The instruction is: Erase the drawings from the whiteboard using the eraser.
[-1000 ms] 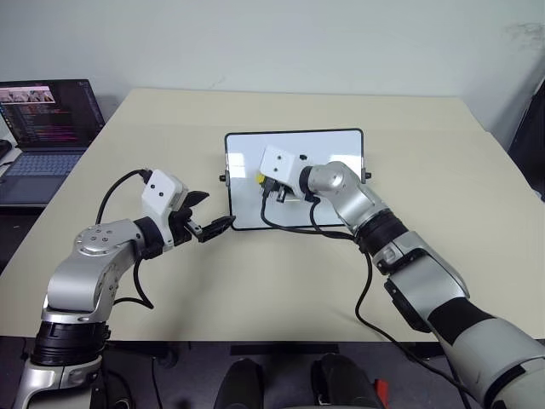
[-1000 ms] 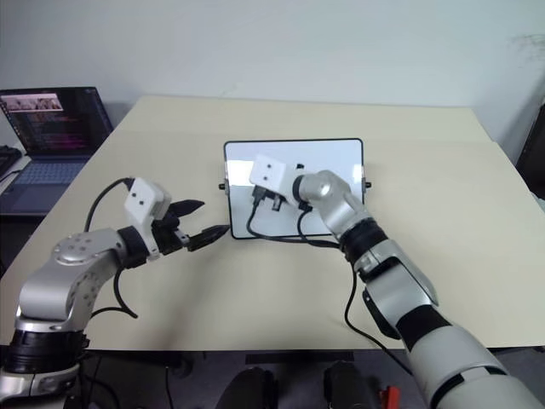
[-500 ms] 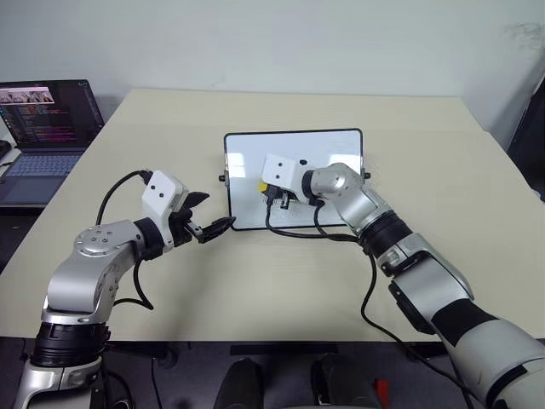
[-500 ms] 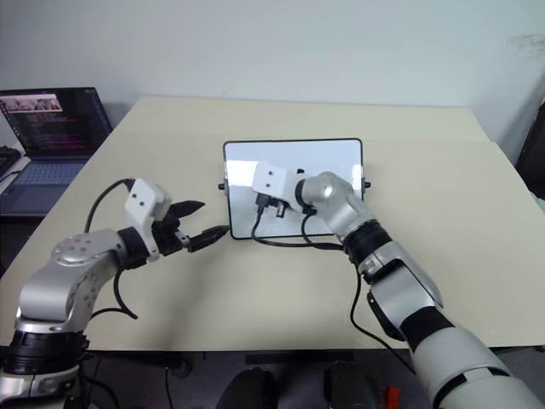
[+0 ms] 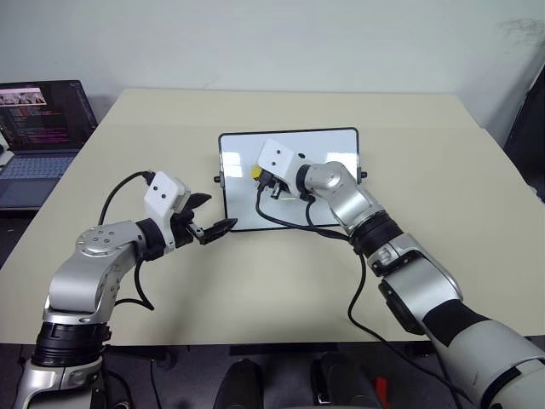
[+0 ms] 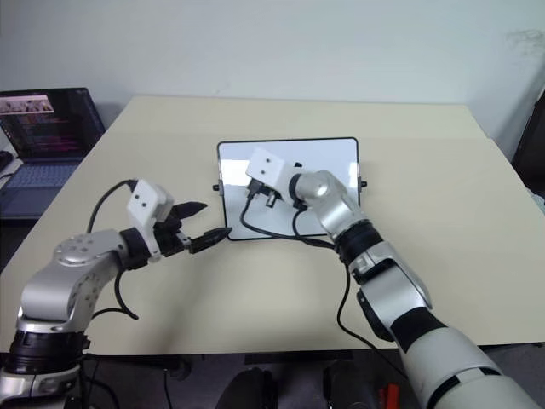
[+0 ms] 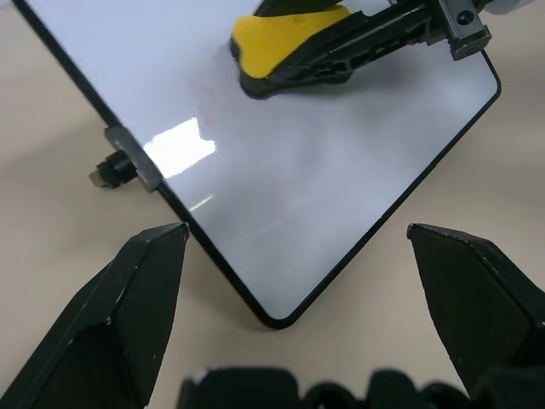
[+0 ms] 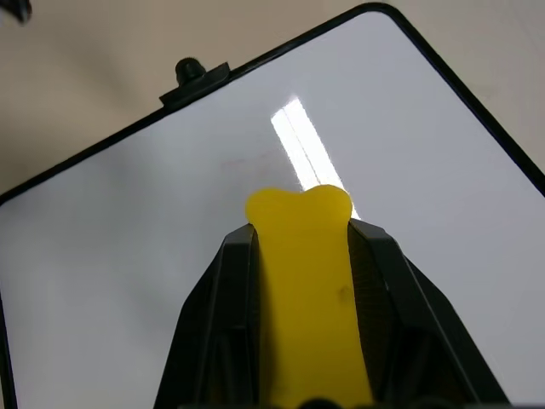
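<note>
The whiteboard [image 5: 328,145] lies flat in the middle of the beige table, its white face glossy. My right gripper [image 5: 266,181] is shut on the yellow eraser [image 5: 256,173] and holds it on the board's left half. From the right wrist, the eraser [image 8: 302,281] sits between the black fingers [image 8: 217,324]. Of the drawings, a faint reddish smear [image 7: 204,85] shows beside the eraser [image 7: 285,38]. My left gripper [image 5: 213,228] is open, and the board's near left corner [image 7: 272,319] lies between its fingers [image 7: 136,290].
An open laptop [image 5: 38,128] stands at the far left, off the table. The right arm's black cable [image 5: 285,223] loops over the board's near edge. A small black knob [image 7: 106,170] sticks out from the board's left side. Bare tabletop [image 5: 426,162] surrounds the board.
The camera has shifted slightly. My right gripper rubbed the eraser a little toward me and back on the board's left half, rolling slightly. The left gripper has not moved.
</note>
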Controlling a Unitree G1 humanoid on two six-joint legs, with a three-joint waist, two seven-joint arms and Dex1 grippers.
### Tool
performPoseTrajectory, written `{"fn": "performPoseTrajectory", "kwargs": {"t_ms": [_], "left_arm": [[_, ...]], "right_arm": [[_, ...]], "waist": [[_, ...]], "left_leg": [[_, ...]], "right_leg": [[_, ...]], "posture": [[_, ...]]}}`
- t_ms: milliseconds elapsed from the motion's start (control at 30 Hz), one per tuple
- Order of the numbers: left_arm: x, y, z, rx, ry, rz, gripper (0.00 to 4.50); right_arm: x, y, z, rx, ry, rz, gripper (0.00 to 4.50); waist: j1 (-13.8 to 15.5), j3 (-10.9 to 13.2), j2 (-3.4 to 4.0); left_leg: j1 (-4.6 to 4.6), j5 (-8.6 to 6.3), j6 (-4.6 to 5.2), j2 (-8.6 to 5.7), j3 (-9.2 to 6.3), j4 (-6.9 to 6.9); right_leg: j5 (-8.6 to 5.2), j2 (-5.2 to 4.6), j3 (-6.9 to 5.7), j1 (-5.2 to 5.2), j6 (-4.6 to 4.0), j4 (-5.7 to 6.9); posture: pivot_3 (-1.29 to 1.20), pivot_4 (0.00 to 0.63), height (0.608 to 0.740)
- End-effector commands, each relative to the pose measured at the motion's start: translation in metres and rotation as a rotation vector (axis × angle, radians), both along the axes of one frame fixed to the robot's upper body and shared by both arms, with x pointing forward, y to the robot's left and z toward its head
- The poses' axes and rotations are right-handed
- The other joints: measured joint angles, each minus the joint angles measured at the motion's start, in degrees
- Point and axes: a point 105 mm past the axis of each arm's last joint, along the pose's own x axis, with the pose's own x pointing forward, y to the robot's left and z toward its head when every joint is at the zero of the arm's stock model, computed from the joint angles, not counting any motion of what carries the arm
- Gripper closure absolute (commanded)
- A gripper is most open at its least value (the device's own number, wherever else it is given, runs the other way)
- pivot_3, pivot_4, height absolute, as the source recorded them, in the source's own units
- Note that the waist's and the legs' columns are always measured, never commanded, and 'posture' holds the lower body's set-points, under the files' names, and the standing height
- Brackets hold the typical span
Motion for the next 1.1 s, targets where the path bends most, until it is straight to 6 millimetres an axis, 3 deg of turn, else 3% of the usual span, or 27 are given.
{"fn": "performPoseTrajectory", "kwargs": {"t_ms": [33, 167, 500, 767, 833, 967, 1100], "left_arm": [[-0.001, -0.002, 0.013, 0.011, -0.057, -0.021, 0.0], [0.001, 0.003, 0.014, 0.018, -0.065, 0.011, 0.0], [0.003, 0.009, 0.016, 0.019, -0.069, 0.042, 0.0], [-0.001, 0.008, 0.014, 0.019, -0.054, 0.033, 0.0], [-0.002, 0.008, 0.014, 0.018, -0.05, 0.029, 0.0], [-0.003, 0.007, 0.013, 0.02, -0.041, 0.015, 0.0], [-0.003, 0.004, 0.015, 0.01, -0.051, -0.004, 0.0]], "right_arm": [[-0.001, 0.004, 0.006, 0.002, -0.02, 0.012, 3.4], [-0.015, 0.008, -0.028, -0.154, 0.062, 0.105, 3.4], [0.003, 0.01, 0.014, -0.024, -0.118, 0.001, 3.4], [-0.013, 0.012, -0.021, -0.12, 0.049, 0.094, 3.4], [-0.012, 0.012, -0.015, -0.086, 0.036, 0.079, 3.4], [-0.007, 0.005, 0.025, 0.11, -0.023, 0.022, 3.4], [-0.017, -0.011, 0.05, 0.265, -0.004, 0.018, 3.4]], "waist": [[0.0, 0.0, 0.01], [0.0, 0.0, 0.0], [0.2, 0.0, 0.02], [0.3, 0.0, 0.02], [0.3, 0.0, 0.02], [0.5, 0.1, 0.03], [0.5, 0.1, 0.04]], "left_leg": [[-0.05, 0.0, 0.0, -0.01, -0.02, -0.01], [-0.06, -0.04, -0.02, -0.02, -0.01, -0.07], [-0.06, -0.03, -0.03, -0.02, -0.05, -0.08], [-0.08, -0.05, -0.04, -0.02, -0.05, -0.13], [-0.07, -0.05, -0.04, -0.02, -0.06, -0.13], [-0.09, -0.04, -0.04, -0.02, -0.1, -0.12], [-0.2, -0.06, -0.06, -0.04, -0.11, -0.13]], "right_leg": [[0.0, 0.0, -0.02, -0.03, 0.0, -0.01], [0.0, -0.01, -0.01, -0.04, 0.0, -0.06], [-0.01, -0.01, -0.06, -0.04, -0.01, -0.05], [-0.02, -0.02, -0.06, -0.05, -0.03, -0.08], [-0.02, -0.02, -0.08, -0.05, -0.03, -0.07], [-0.02, -0.03, -0.11, -0.05, -0.03, -0.06], [-0.03, -0.06, -0.14, -0.1, -0.02, -0.12]], "posture": [[0.0, 0.15, 0.74], [0.0, 0.15, 0.74], [0.0, 0.15, 0.74], [0.0, 0.15, 0.74], [0.0, 0.15, 0.74], [0.0, 0.15, 0.74], [0.0, 0.15, 0.74]]}}
